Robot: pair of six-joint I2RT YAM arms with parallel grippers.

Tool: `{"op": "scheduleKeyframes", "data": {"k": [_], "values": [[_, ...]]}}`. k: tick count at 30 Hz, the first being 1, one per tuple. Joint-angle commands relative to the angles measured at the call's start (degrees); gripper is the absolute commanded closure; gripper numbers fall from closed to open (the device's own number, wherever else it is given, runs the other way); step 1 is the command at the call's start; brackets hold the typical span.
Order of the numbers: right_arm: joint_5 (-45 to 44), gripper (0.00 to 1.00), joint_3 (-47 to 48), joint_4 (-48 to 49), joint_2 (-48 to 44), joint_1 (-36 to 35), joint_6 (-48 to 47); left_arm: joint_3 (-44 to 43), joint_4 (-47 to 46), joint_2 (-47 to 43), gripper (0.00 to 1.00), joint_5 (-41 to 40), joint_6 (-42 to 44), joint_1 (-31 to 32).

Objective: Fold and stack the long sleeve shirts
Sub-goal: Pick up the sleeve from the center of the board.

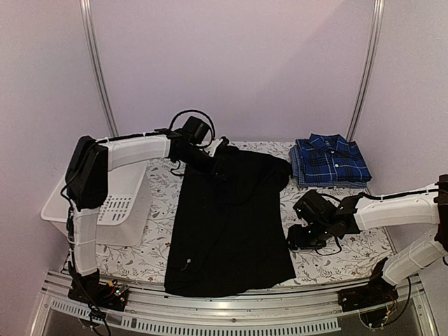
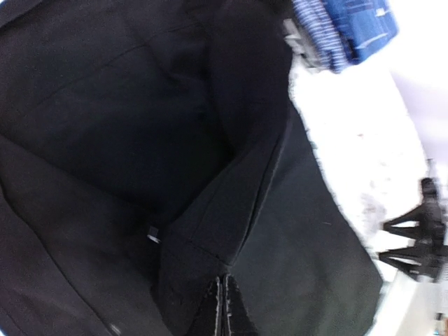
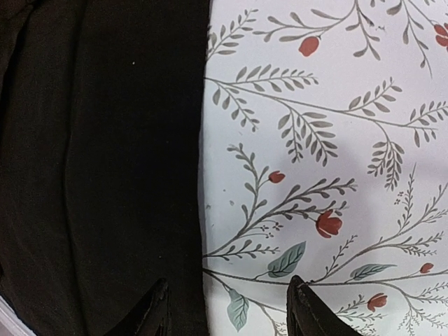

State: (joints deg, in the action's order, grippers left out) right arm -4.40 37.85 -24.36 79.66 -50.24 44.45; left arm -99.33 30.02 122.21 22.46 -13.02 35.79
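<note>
near rail (image 1: 210, 311): closest to my overhead camera, with the left arm base (image 1: 96, 292) and right arm base (image 1: 362, 299) bolted on it at the table's front edge.
black shirt (image 1: 227, 224): laid out down the middle of the table. Its bottom hem reaches the near edge, just beyond the rail.
tablecloth (image 1: 350, 245): floral print under everything. I get leaves and red buds sharp in the right wrist view.
right gripper (image 3: 229, 288): released, with the jaws standing apart, low at the black shirt's right-hand edge. One finger sits over black cloth and the other over the tablecloth. It grasps nothing, and I cannot tell whether the tips touch down.
basket (image 1: 115, 203): white and slotted, standing at the left side of the table beside the black shirt, below the left arm's elbow.
left gripper (image 2: 223, 283): clenched at the black shirt's far end. From its wrist camera I see a ridge of black fabric running straight into the closed fingertips, so I read it as pinching the black shirt. The cloth there is bunched rather than flat.
plaid shirt (image 1: 330, 161): blue and navy, folded with the collar on top, at the far right corner and apart from the black shirt.
back wall (image 1: 231, 63): plain and pale, with two slanted metal poles against it.
</note>
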Motion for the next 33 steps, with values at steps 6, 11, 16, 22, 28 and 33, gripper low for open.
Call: {"op": "scheduleKeyframes", "data": {"k": [6, 11, 16, 22, 28, 33], "values": [[-1.4, 0.45, 0.5, -1.5, -0.3, -0.4, 0.4, 15.6, -9.7, -18.2, 1.0, 10.9, -25.7, -0.4], [-1.7, 0.45, 1.5, -1.5, 0.6, -0.4, -0.2, 20.1, -10.7, -14.1, 1.0, 12.0, -26.0, -2.2], [-1.7, 0.45, 2.9, -1.5, 1.7, -0.4, -0.8, 18.9, -7.1, -10.0, 0.82, 7.2, -21.0, -3.4], [-1.9, 0.44, 3.0, -1.5, 2.0, -0.3, -1.2, 18.8, -5.1, -10.2, 0.57, 0.1, -15.9, -3.6], [-1.8, 0.44, 3.0, -1.3, 1.9, -0.3, -1.1, 16.9, -2.3, -8.2, 0.51, -6.7, -13.7, -3.6], [-1.8, 0.44, 2.3, -1.4, 1.1, -0.4, -0.7, 16.9, -2.4, -7.0, 0.51, -8.4, -13.7, -3.5]]}}
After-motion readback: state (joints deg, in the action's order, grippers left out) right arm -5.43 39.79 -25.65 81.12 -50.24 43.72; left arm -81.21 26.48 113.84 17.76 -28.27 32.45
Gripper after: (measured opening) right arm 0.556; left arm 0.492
